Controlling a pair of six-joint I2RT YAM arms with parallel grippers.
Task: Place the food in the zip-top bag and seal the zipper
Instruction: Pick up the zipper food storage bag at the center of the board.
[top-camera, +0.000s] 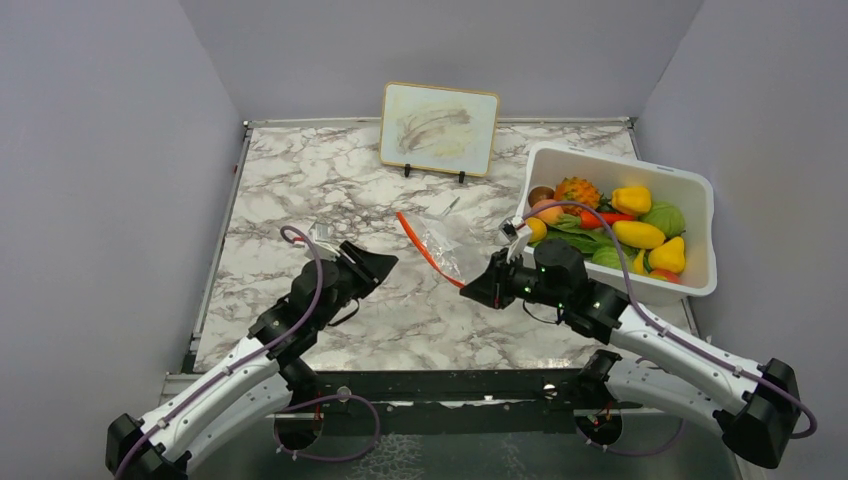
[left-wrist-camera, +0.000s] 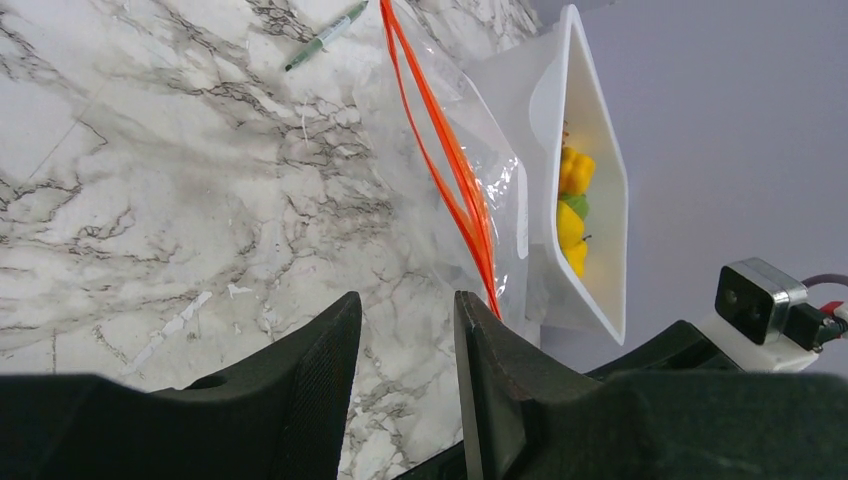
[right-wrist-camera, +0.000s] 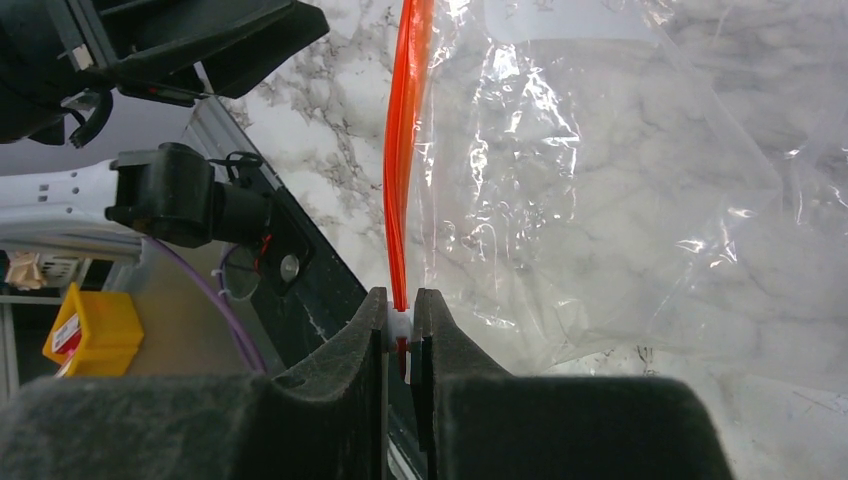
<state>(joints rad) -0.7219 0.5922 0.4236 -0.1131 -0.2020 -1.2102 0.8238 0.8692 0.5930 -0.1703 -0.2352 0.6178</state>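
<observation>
Left of centre in the top view, the left fingers (top-camera: 372, 266) stand released and grip nothing. Their tips point toward the zip-top bag (top-camera: 440, 238) but stay apart from it, and the left wrist view shows bare worktop (left-wrist-camera: 150, 200) in the gap between them. The bag hangs at mid-frame, with its zipper (top-camera: 424, 247) running as an orange line from upper left to lower right. At the strip's lower end the right fingers (top-camera: 482, 288) are clenched on the zipper — the right wrist view shows it pinched between both pads. A thin pen (left-wrist-camera: 327, 36) lies beyond the bag. At the right edge the white bin (top-camera: 700, 185) holds the food (top-camera: 640, 234) — none of it lies in the bag. A framed board (top-camera: 440, 127) stands at top centre.
</observation>
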